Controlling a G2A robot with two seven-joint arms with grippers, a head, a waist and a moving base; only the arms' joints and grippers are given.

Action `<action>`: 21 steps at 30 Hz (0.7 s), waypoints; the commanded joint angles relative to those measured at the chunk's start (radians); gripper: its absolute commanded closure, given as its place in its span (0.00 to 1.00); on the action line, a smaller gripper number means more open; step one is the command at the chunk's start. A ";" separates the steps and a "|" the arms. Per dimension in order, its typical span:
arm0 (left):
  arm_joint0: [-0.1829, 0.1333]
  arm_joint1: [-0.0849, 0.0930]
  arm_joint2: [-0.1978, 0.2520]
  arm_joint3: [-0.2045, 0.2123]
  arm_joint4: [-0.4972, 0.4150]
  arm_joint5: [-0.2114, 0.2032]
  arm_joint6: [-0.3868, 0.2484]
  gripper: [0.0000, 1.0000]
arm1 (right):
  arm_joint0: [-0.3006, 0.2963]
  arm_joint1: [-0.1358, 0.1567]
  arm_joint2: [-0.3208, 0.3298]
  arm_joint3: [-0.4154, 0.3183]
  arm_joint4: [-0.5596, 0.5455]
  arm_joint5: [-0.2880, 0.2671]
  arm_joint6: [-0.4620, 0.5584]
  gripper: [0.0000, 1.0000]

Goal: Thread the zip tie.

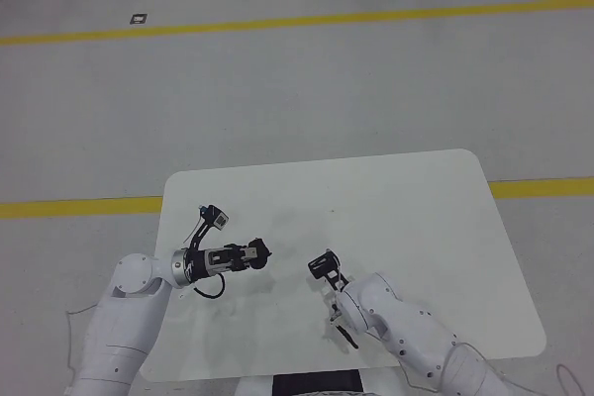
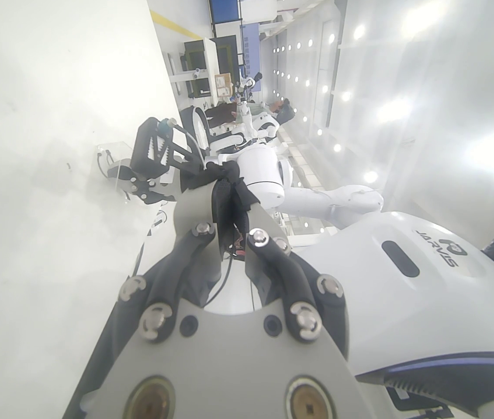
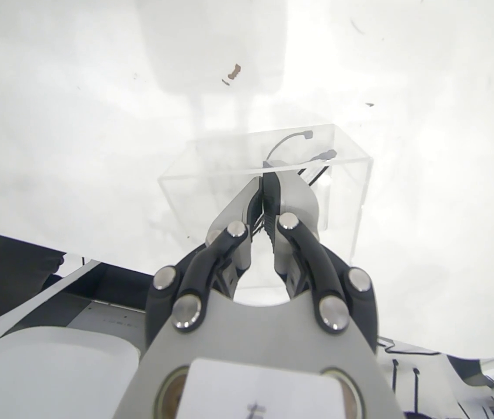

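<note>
My right gripper [image 3: 268, 177] is shut at the top rim of a small clear box [image 3: 185, 196] standing on the white table [image 1: 406, 198]. A thin grey zip tie [image 3: 289, 138] curves out from its fingertips, its head hanging over the box. A second zip tie [image 3: 325, 155] lies inside, with dark strips beside it. My left gripper [image 2: 229, 183], its tips wrapped in black cloth, is shut with nothing visible in it. It hangs to one side of the right gripper [image 2: 153, 150] and the box [image 2: 109, 154]. From above, the left gripper [image 1: 260, 253] points sideways toward the right gripper [image 1: 323, 264], which points down at the table, a short gap between them.
Both arms work near the table's front edge, and the far half of the table is bare. A small brown speck [image 3: 233, 71] and a few dark marks lie on the surface beyond the box. Grey floor with yellow lines [image 1: 277, 22] surrounds the table.
</note>
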 commanded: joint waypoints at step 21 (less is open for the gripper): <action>0.000 0.000 0.000 0.000 0.000 0.000 0.000 1.00 | -0.223 0.057 0.232 -0.300 0.178 -0.121 -0.161 1.00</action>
